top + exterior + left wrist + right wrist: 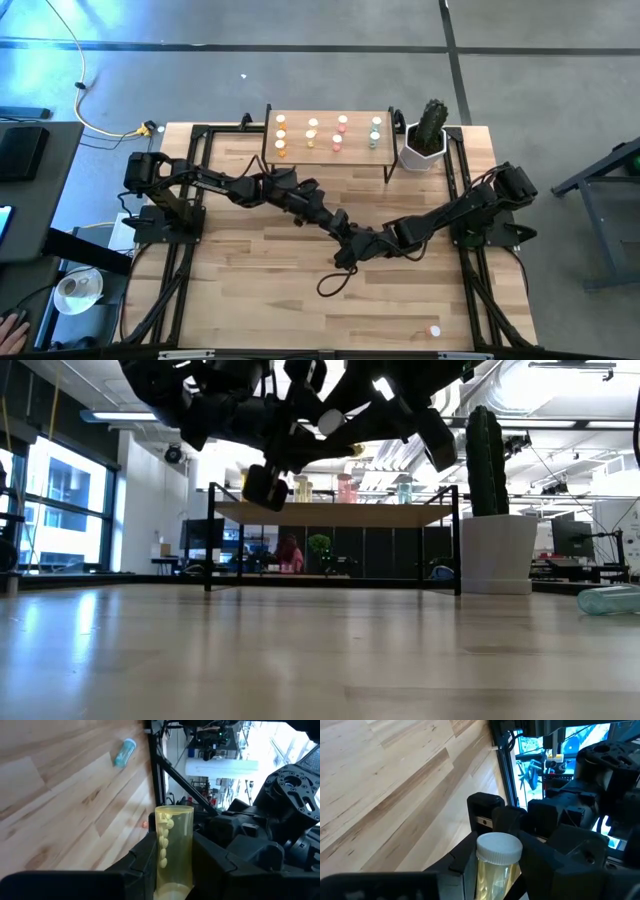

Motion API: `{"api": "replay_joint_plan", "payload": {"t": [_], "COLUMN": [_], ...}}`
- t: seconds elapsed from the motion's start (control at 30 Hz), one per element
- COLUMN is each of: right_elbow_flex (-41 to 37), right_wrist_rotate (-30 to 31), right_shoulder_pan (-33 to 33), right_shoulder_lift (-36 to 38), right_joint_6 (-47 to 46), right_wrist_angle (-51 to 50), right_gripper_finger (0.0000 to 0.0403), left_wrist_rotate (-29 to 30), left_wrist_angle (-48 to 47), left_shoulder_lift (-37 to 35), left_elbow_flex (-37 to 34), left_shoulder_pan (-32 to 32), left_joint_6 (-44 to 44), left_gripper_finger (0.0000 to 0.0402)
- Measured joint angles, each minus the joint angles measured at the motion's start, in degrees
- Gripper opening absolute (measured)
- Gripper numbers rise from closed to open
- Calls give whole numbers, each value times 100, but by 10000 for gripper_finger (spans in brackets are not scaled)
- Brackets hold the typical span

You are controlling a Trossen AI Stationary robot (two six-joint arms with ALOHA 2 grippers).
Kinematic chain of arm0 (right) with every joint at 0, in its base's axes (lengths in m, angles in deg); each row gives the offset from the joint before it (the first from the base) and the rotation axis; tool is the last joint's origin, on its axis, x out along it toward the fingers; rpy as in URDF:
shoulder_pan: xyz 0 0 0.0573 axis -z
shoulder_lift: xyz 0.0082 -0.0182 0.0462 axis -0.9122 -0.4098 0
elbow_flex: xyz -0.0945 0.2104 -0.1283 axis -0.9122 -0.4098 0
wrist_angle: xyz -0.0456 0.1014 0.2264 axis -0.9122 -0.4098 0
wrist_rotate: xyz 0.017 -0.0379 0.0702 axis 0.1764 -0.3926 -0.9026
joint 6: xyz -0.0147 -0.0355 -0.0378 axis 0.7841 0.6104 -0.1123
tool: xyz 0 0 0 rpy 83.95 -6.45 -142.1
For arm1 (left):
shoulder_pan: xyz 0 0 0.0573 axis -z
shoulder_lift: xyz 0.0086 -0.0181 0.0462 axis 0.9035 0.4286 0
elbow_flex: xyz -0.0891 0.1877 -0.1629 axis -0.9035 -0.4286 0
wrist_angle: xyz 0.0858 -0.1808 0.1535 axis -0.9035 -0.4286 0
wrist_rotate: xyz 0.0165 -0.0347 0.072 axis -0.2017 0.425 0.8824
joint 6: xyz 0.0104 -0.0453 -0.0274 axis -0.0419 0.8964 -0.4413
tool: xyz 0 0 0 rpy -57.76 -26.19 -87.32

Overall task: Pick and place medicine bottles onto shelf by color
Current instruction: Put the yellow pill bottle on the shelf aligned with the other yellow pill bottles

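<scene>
A yellow medicine bottle (174,845) with a white cap (499,848) and pale pills inside is held in the air over the middle of the table. My left gripper (328,216) comes from the far left and my right gripper (374,243) from the right. They meet nose to nose, both shut on this bottle. The shelf (328,114) stands at the far edge, with several orange, yellow, pink and green bottles standing upright in rows on its top. A green bottle (124,751) lies on its side on the table toward the right (434,330). My left gripper holds the yellow bottle's body (161,870) pinched between its two fingers, which lie across the bottle. The base is toward my left wrist camera and the cap end points away from it. The bottle is lifted clear of the table. My right gripper holds the same bottle by its yellow body just under the cap (487,875), pinched between its two fingers, which lie across the bottle. The cap points toward my right wrist camera. The bottle is clear of the table.
A white pot with a green cactus (428,135) stands right of the shelf. A black cable loop (335,282) hangs or lies below the grippers. A small orange bit (145,824) lies on the wood. Black frame rails run along the table's left and right sides.
</scene>
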Motion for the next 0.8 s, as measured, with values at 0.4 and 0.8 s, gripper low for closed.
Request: {"api": "replay_joint_plan", "payload": {"t": [0.4, 0.8], "right_elbow_flex": [0, 0], "right_wrist_rotate": [70, 68], "right_shoulder_pan": [-2, -2], "right_shoulder_lift": [0, 0], "right_joint_6": [-40, -87], "right_wrist_angle": [22, 25], "right_gripper_finger": [109, 108], "left_wrist_rotate": [88, 142], "left_wrist_angle": [-2, 0], "left_shoulder_lift": [0, 0], "left_elbow_flex": [0, 2], "left_shoulder_pan": [-7, -9], "left_joint_6": [-257, -801], "left_gripper_finger": [110, 118]}}
